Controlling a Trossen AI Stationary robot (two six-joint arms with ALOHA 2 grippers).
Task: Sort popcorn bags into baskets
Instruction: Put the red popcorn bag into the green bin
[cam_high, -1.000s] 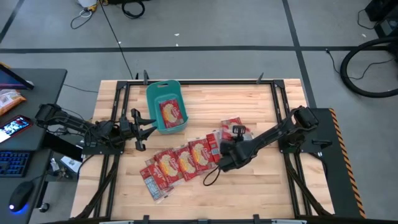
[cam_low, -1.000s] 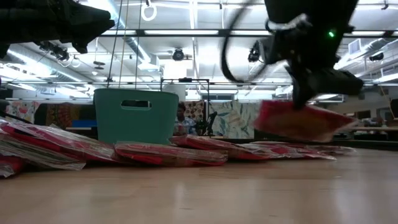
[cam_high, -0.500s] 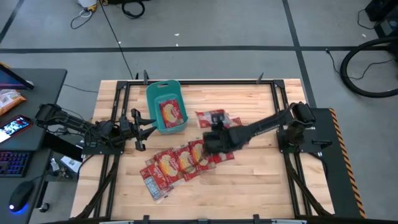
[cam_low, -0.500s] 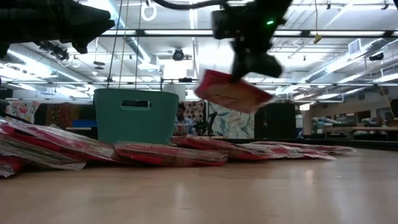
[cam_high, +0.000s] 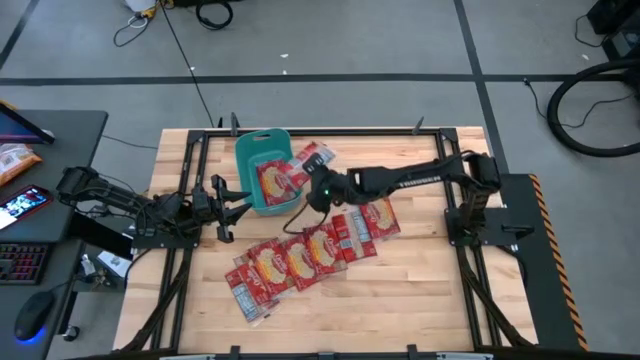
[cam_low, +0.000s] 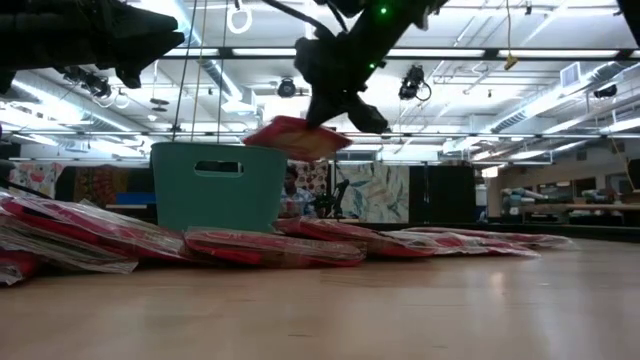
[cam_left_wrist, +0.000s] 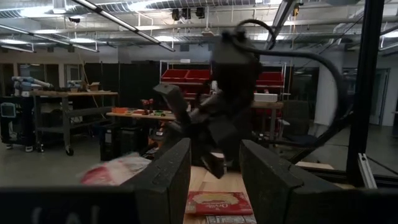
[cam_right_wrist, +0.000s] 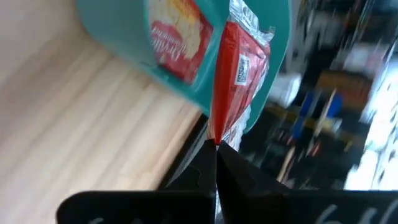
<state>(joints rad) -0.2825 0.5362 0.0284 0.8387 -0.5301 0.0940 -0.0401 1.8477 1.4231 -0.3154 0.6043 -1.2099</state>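
The teal basket (cam_high: 252, 150) stands at the table's far left part, with one red popcorn bag (cam_high: 272, 181) lying flat inside. My right gripper (cam_high: 317, 183) reaches in from the right and is shut on another red bag (cam_high: 306, 160), which hangs in the air by the basket's right rim. The low view shows that bag (cam_low: 296, 136) above the height of the basket's rim (cam_low: 218, 150). Several more bags (cam_high: 300, 256) lie overlapping in a row on the table's near middle. My left gripper (cam_high: 236, 206) waits open at the table's left edge. My right gripper pinches the bag between its two fingers (cam_right_wrist: 219, 163) by one end edge (cam_right_wrist: 216, 132). The fingers come slanting from the table's right and near side. The bag is lifted clear, stretches away from the fingertips toward the basket (cam_right_wrist: 124, 28), and is tilted.
Two bags (cam_high: 366, 218) lie right of the row, below my right arm. A black cable loops near the right wrist. The table's frame rails run along its left and right sides. Bare wood shows at the far right and along the near edge.
My right gripper has swung from the near right of the table toward the far left, rising, up to the basket's right rim. It has stayed shut on the bag, which was carried along clear of the table and now hangs beside the basket.
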